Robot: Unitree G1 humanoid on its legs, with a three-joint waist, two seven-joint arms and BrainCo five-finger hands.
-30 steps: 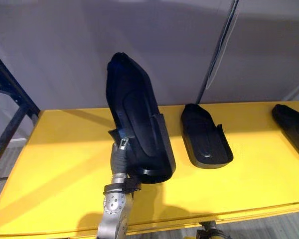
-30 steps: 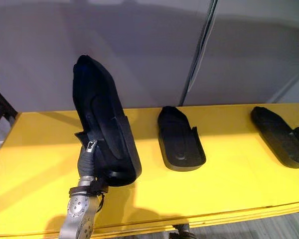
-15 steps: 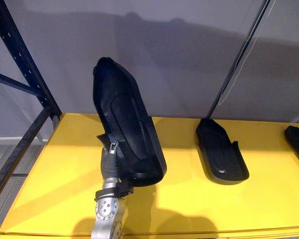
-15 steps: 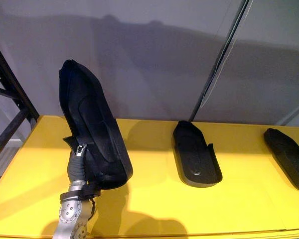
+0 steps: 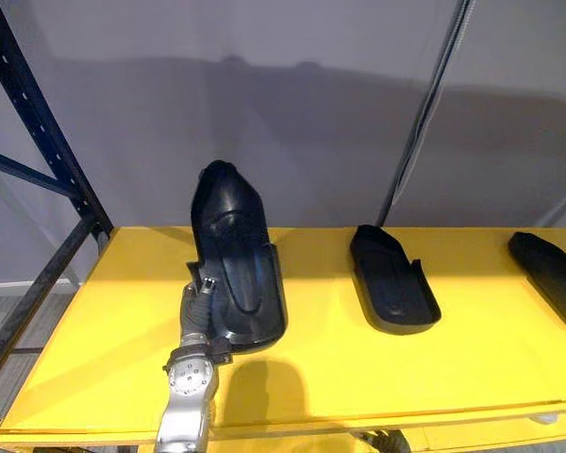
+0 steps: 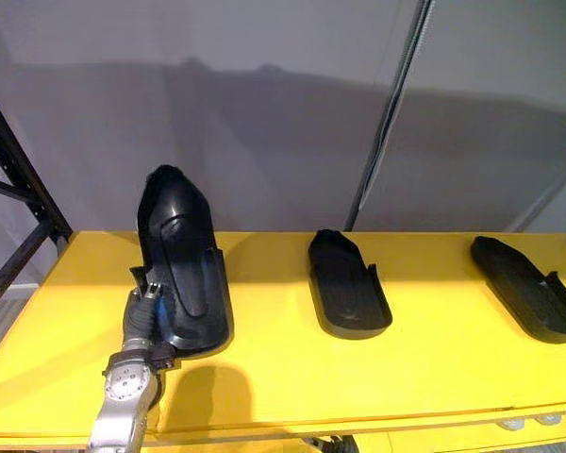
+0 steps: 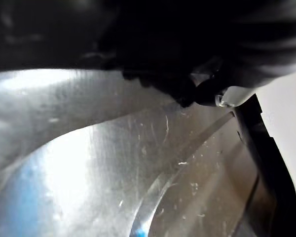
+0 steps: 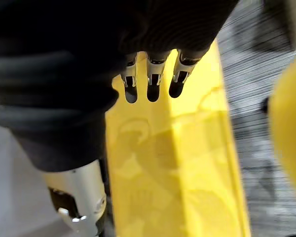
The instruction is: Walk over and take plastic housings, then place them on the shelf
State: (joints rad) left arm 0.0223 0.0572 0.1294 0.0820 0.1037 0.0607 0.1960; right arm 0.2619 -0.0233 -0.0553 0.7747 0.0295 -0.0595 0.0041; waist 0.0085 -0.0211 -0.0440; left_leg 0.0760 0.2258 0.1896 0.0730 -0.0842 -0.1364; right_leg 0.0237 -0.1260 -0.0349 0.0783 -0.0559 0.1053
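The left hand (image 5: pixel 199 306) reached up from 7 o'clock in the head views, its dark ribbed cover pressed against the near left edge of a black plastic housing (image 5: pixel 234 260). The hand was clamped on that shell, not only propping it. In the left wrist view the shell's glossy inner surface (image 7: pixel 138 163) sat right against the hand. The housing stood tilted over the left part of the yellow shelf (image 5: pixel 340 368), narrow end up towards 12 o'clock and close to the grey wall (image 5: pixel 292 113), broad end down towards 6 o'clock; whether that lower end touched the shelf was unclear. A second housing (image 5: pixel 391 283) lay flat on the shelf at 3 o'clock from the first, well apart from it, and a third housing (image 5: pixel 552 274) lay farther out at 3 o'clock. A dark blue post (image 5: pixel 38 123) rose at 10 o'clock. The right hand (image 8: pixel 153 79) hung with its fingers loose and straight, holding nothing, over the shelf's yellow edge (image 8: pixel 187 163).
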